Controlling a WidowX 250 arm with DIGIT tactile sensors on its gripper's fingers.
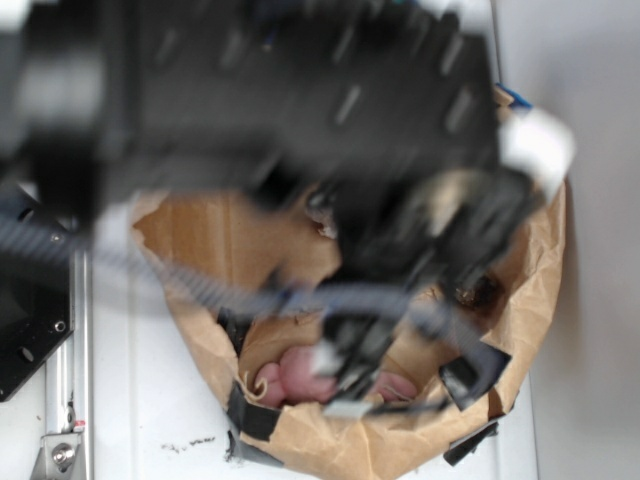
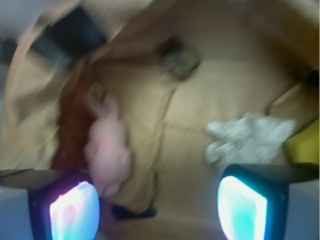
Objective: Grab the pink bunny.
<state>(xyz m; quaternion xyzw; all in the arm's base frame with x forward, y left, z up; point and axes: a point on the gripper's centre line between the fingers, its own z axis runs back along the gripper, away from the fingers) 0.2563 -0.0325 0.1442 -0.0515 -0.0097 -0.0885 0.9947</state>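
The gripper (image 2: 157, 207) has its two fingers spread wide, one pad (image 2: 75, 210) at the lower left of the wrist view and the other (image 2: 243, 206) at the lower right, with nothing between them. Both pads hang above the floor of a brown paper bag (image 2: 200, 100) and touch nothing.

The pink bunny (image 2: 107, 147) lies on the bag floor just above the left pad in the wrist view, long axis roughly up and down the frame, off to the left of the gap and not inside it. In the exterior view it shows as a pink lump (image 1: 300, 378) low in the bag, partly covered by the arm.

A crumpled white paper wad (image 2: 245, 137) lies just above the right pad. A yellow sponge (image 2: 302, 145) sits at the right edge, touching or nearly touching the wad; the blur hides which. A small dark object (image 2: 180, 60) lies further up the floor; it is too blurred to identify.

Risks, as judged:
- A straight descent would bring the left pad down on the bunny and pin it, because the bunny is off-centre.
- The right pad could catch the paper wad for the same reason.
- The bag wall near the bunny leaves little room for sideways correction.

Count: one bunny, one paper wad, one sponge, one dark object, one bag, two fingers.
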